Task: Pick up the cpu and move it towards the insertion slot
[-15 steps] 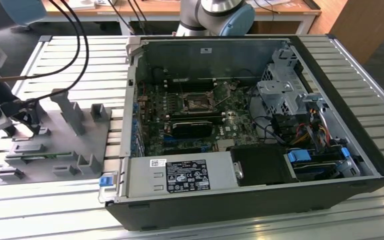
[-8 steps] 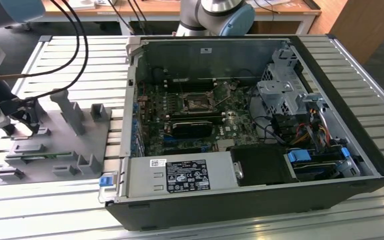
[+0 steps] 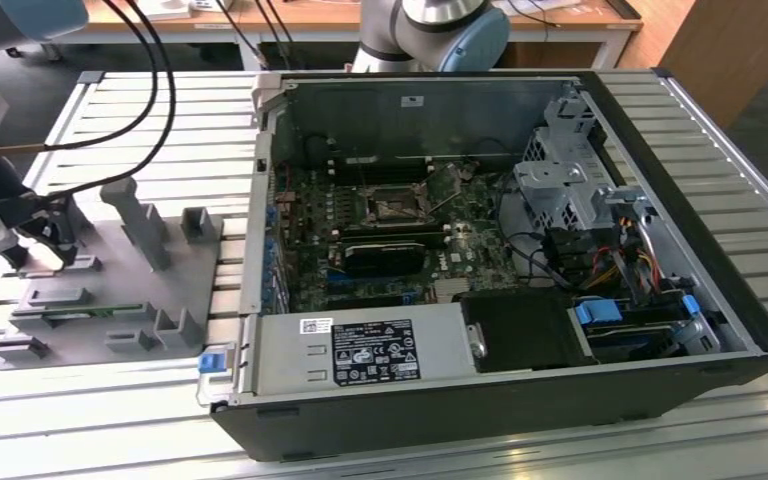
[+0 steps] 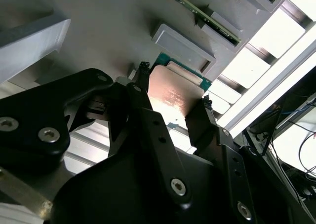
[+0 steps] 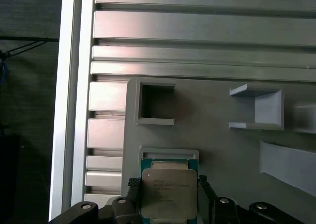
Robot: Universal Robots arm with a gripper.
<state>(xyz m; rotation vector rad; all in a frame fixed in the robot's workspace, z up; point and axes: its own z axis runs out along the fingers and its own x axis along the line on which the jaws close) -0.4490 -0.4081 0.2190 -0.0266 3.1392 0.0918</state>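
Observation:
The cpu (image 5: 169, 197) is a flat square chip with a silvery top and a green rim, resting by a low grey ledge of the fixture (image 5: 222, 150). In both wrist views my gripper (image 5: 169, 184) has one black finger against each of two opposite edges of the cpu (image 4: 173, 93). In the exterior view the gripper (image 3: 51, 235) hangs over the grey fixture's (image 3: 117, 290) end at the exterior view's left. The insertion slot (image 3: 391, 205) is the black-framed square socket on the motherboard inside the open computer case (image 3: 491, 380), well away toward the exterior view's right.
Upright posts (image 3: 137, 220) and small pockets rise from the fixture near the gripper. Black cables (image 3: 157, 90) hang above it. The case wall (image 3: 261, 200) stands between fixture and motherboard. A wide black block (image 3: 384, 255) lies beside the socket. Slatted metal table (image 3: 131, 110) lies underneath.

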